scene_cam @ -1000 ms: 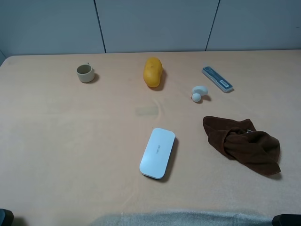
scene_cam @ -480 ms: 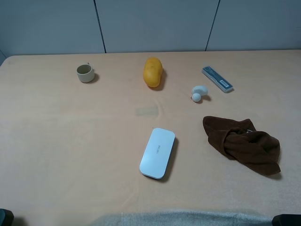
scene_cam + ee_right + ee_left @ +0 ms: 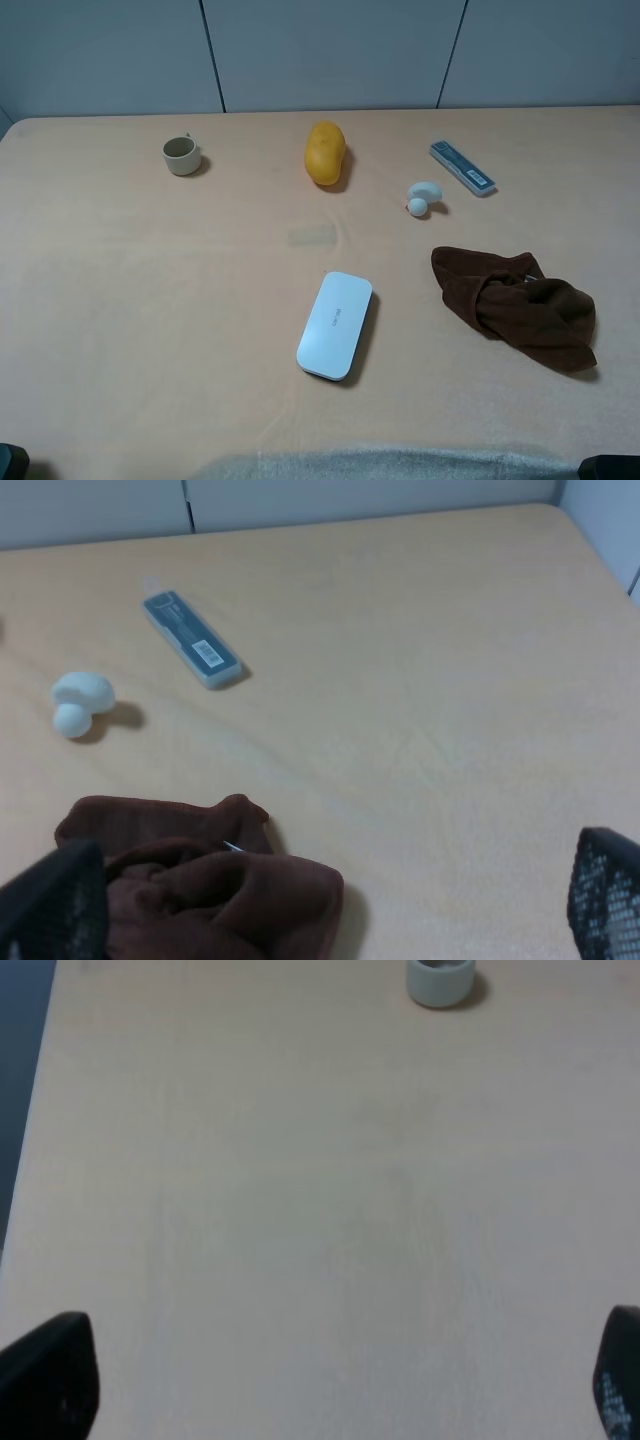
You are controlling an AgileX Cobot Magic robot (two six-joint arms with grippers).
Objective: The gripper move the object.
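Observation:
The object, a tiny pale white-bluish duck (image 3: 423, 196), lies on the tan table right of centre, between the orange fruit and the slim blue-grey box. It also shows in the right wrist view (image 3: 80, 702). My left gripper (image 3: 332, 1390) is open and empty, its dark fingertips (image 3: 45, 1375) far apart over bare table near the front left. My right gripper (image 3: 328, 910) is open and empty, its fingertips (image 3: 605, 900) wide apart high above the table on the near side of the brown cloth, well short of the duck. In the exterior high view only dark arm bits show at the bottom corners.
A beige cup (image 3: 181, 155) stands far left, also in the left wrist view (image 3: 440, 980). An orange fruit (image 3: 325, 152) lies far centre. A slim blue-grey box (image 3: 462, 167) lies beside the duck. A white oblong case (image 3: 336, 324) lies mid-front. A brown cloth (image 3: 515, 303) lies right.

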